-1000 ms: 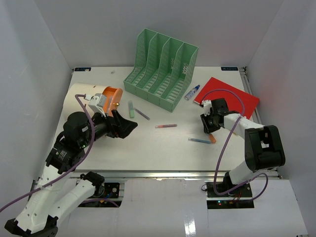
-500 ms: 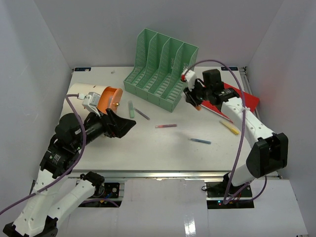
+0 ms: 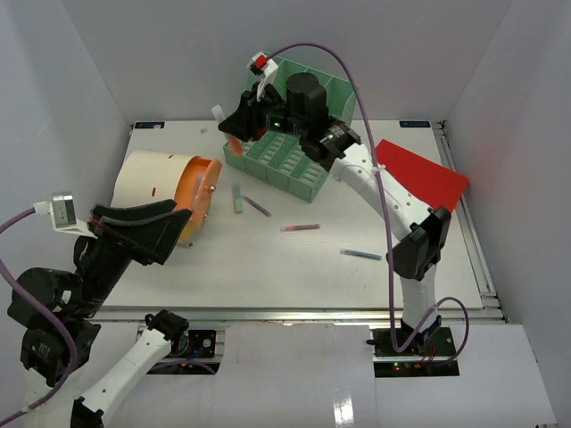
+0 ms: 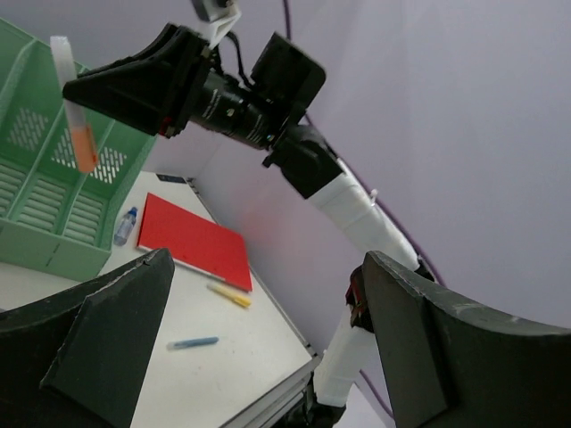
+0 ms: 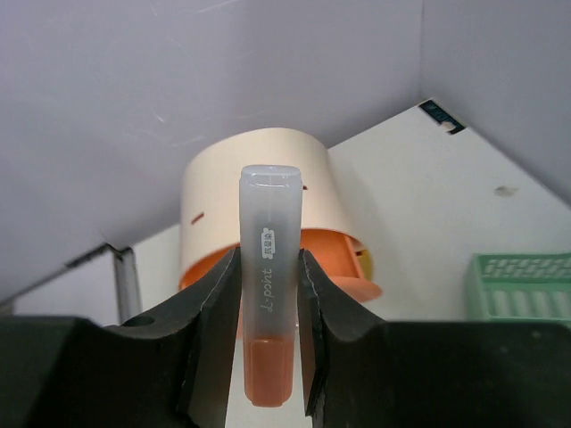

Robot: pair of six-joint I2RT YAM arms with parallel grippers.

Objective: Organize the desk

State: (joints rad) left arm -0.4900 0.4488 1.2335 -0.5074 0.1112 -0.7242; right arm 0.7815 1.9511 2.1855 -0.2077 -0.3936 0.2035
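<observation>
The desk (image 3: 294,276) is a wide white tabletop. My right gripper (image 3: 236,125) hangs high over its back left, in front of the green file organizer (image 3: 299,143), shut on an orange highlighter (image 3: 233,143) with a frosted cap. In the right wrist view the highlighter (image 5: 269,267) stands upright between both fingers, and the cream and orange pen holder (image 5: 259,169) lies on its side beyond it. My left gripper (image 3: 174,223) is raised over the near left, beside the pen holder (image 3: 165,183), open and holding nothing. The left wrist view shows its fingers (image 4: 107,339) spread wide and the highlighter (image 4: 82,143).
Loose pens lie mid-desk: green (image 3: 237,198), purple (image 3: 258,207), pink (image 3: 300,228) and blue (image 3: 360,255). A red folder (image 3: 424,174) sits at the back right, with a yellow pen (image 4: 230,296) and a small bottle (image 4: 125,226) near it. White walls close in on three sides.
My right arm swung from the front right of the desk up to the back left, carrying the orange highlighter. My left arm pulled back toward the near left corner and rose.
</observation>
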